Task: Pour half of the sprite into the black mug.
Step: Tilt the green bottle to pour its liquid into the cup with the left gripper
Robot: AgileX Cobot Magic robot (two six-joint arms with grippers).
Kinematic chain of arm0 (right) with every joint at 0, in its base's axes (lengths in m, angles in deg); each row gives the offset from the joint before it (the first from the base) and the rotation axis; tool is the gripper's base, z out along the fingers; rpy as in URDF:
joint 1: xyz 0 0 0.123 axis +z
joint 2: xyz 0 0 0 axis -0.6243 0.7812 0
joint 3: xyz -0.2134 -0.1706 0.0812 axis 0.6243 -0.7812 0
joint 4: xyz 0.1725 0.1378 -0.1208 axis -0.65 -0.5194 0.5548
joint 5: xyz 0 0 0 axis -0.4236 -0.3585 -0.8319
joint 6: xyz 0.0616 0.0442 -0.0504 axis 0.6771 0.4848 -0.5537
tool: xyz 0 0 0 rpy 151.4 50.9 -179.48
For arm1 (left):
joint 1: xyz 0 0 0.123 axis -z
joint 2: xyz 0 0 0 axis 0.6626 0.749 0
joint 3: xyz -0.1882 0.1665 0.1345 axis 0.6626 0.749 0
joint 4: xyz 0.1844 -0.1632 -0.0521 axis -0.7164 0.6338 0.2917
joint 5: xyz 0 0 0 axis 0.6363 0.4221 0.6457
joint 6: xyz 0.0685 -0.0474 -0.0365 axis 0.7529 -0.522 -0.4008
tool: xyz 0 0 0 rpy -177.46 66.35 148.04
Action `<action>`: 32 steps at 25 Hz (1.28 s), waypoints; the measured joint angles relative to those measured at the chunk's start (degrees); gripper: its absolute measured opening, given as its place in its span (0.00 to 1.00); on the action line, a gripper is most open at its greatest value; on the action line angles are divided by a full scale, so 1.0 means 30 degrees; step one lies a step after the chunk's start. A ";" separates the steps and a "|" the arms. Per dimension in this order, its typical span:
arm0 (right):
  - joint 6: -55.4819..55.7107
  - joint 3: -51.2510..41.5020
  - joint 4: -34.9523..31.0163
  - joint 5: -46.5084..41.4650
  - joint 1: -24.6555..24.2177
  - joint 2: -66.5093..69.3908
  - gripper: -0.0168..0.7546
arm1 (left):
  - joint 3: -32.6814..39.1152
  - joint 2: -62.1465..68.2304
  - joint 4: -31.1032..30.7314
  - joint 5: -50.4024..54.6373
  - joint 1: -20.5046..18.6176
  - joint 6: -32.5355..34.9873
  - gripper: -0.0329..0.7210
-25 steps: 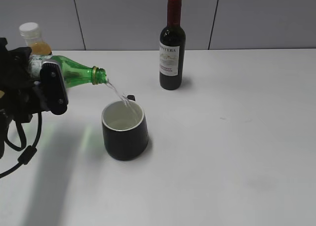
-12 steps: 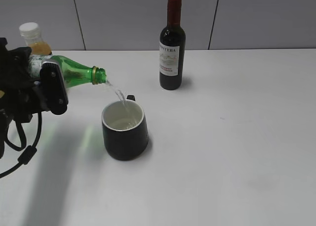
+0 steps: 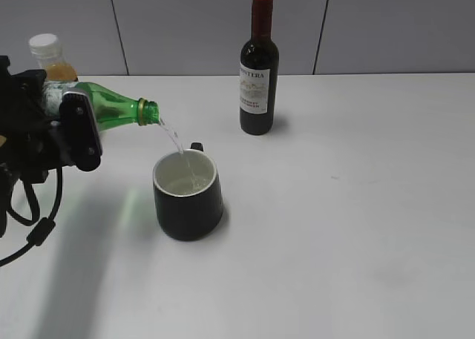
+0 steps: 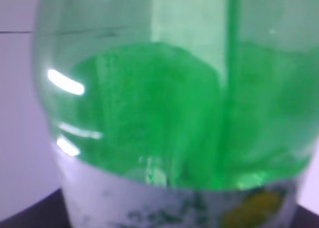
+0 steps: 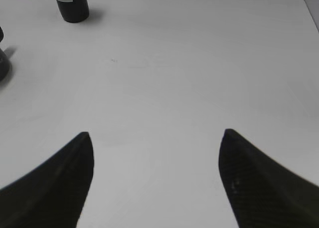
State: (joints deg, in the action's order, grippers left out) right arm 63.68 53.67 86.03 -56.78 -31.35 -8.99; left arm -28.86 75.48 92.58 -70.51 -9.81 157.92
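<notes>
My left gripper (image 3: 70,127) is shut on the sprite (image 3: 115,110), a green bottle held tipped almost flat at the left of the exterior view, mouth pointing right. A thin clear stream runs from its mouth down into the black mug (image 3: 188,198), which stands upright just right of and below the mouth. The sprite's green body and pale label fill the left wrist view (image 4: 169,113); the jaws show dark in the bottom corners there. My right gripper (image 5: 155,133) is open and empty over bare table, out of the exterior view.
A dark wine bottle (image 3: 258,68) stands behind the mug to the right; its base shows in the right wrist view (image 5: 71,3). An orange juice bottle (image 3: 50,61) with a white cap stands behind my left arm. The white table (image 3: 356,205) spreads to the right.
The stream keeps running into the mug and the liquid in it has risen slightly. The bottle and both arms have hardly moved.
</notes>
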 joint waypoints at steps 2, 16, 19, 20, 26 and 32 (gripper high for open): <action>0.0000 0.0000 0.0000 0.0000 0.0000 0.0000 0.79 | -0.0018 0.0000 0.0000 -0.0006 0.0000 0.0000 0.64; 0.0000 0.0000 0.0000 0.0000 0.0000 0.0000 0.79 | -0.0022 0.0000 0.0000 0.0058 0.0000 0.0396 0.64; 0.0000 0.0000 0.0000 0.0000 0.0000 0.0000 0.79 | -0.0022 0.0000 0.0000 0.0213 0.0000 0.0396 0.64; 0.0000 0.0000 0.0000 0.0000 0.0000 0.0000 0.79 | -0.0022 0.0000 0.0000 0.0264 0.0000 0.0396 0.64; 0.0000 0.0000 0.0000 0.0000 0.0000 0.0000 0.79 | -0.0022 0.0000 0.0000 0.0453 0.0000 0.0248 0.64; 0.0000 0.0000 0.0000 0.0000 0.0000 0.0000 0.79 | -0.0022 0.0000 0.0642 0.0578 0.0000 -0.2384 0.64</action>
State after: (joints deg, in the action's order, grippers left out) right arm 63.68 53.67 86.03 -56.78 -31.35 -8.99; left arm -28.93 75.48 94.50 -68.77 -9.81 150.77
